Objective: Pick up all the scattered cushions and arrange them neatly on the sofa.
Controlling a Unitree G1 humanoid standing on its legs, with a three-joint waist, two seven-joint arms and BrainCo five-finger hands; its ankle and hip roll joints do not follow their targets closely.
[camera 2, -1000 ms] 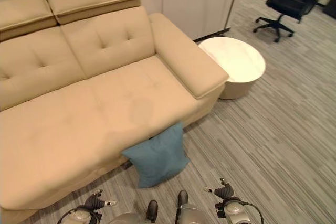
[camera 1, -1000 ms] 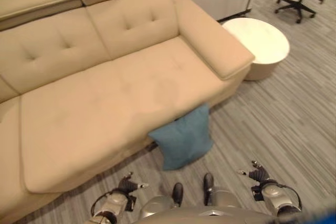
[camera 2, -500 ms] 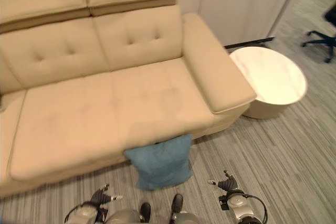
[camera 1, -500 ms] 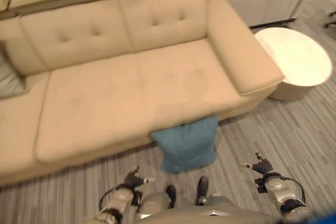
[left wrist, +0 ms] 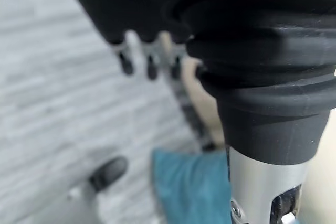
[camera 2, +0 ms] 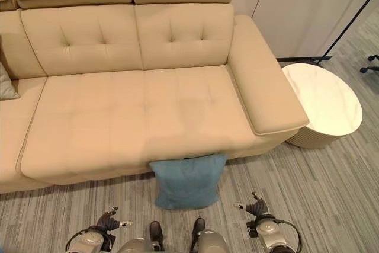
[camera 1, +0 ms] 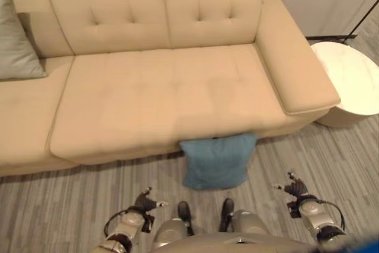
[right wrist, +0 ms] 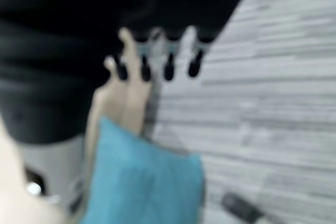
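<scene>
The blue cushion (camera 1: 217, 161) leans on the floor against the front of the sofa (camera 1: 160, 93), between and ahead of the left hand (camera 1: 146, 201) and right hand (camera 1: 292, 186), both empty with fingers loosely spread. Reach both hands to its side edges, lift together, then set it upright against the backrest, perhaps matching the grey cushion (camera 1: 18, 42) at the far left.

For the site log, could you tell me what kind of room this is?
Probably a lounge or office waiting area: a beige sofa, a round white side table beside it, and grey striped carpet.
</scene>
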